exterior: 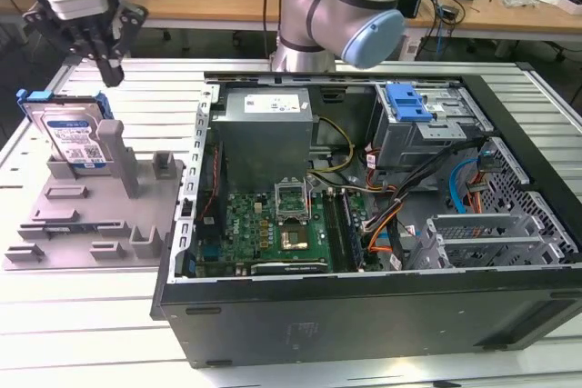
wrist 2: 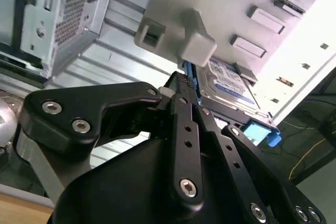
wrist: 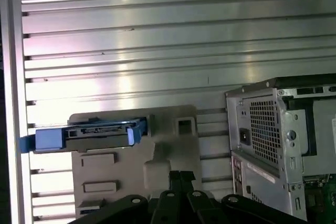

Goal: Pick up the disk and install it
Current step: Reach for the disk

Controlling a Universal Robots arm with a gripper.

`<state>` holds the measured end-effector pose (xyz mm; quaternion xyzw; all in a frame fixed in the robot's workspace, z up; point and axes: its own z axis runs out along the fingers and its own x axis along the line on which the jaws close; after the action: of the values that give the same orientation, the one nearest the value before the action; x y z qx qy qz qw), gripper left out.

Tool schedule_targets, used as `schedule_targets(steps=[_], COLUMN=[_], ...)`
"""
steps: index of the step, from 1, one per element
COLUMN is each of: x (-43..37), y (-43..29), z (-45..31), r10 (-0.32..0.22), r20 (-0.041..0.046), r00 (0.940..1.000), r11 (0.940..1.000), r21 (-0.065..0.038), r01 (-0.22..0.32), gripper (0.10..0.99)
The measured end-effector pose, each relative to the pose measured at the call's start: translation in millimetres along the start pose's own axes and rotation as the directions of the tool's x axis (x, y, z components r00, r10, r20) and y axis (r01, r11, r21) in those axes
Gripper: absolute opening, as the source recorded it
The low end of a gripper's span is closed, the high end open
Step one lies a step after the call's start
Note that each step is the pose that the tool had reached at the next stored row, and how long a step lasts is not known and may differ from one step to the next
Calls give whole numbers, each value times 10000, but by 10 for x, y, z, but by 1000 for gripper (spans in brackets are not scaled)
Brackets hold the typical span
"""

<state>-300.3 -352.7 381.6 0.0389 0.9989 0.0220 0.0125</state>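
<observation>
Exterior view first: the slatted metal bench (exterior: 91, 315) carries an open computer case (exterior: 364, 315) on the view's right and a grey fixture tray (exterior: 55, 224) on its left, the two just beside each other. The disk (exterior: 77, 138) stands on edge in a slot at the tray's far end, upright with its blue rail around it, not yet lifted. My end effector (exterior: 109, 68) hangs above it, a little toward the case, with its fingers drawn together and holding nothing.

I judge the step in hand to be the approach for the grasp. To do it well I'd spread the fingers before descending and set them across the disk's thin top edge. I'd come down plumb, so the drive leaves its slot without rocking.

What crowds me is the tray's tall grey post (exterior: 114, 147), just beside the disk — a finger on that side has little room. In the first wrist view the disk (wrist: 100, 132) lies edge-on and off my line, so I'm not centred. The blue latch (exterior: 409, 102) in the case is well apart.
</observation>
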Motion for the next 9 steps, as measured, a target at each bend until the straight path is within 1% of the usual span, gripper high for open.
schedule_targets(steps=[1, 4, 9], x=[103, 319, 521], y=[38, 122, 216], z=[6, 20, 32], r10=[1, 0, -2], r20=[-1, 0, 0], r00=[10000, 10000, 10000], r11=[10000, 10000, 10000], r21=[0, 0, 0], r01=[-1, 0, 2], gripper=[106, 106, 106])
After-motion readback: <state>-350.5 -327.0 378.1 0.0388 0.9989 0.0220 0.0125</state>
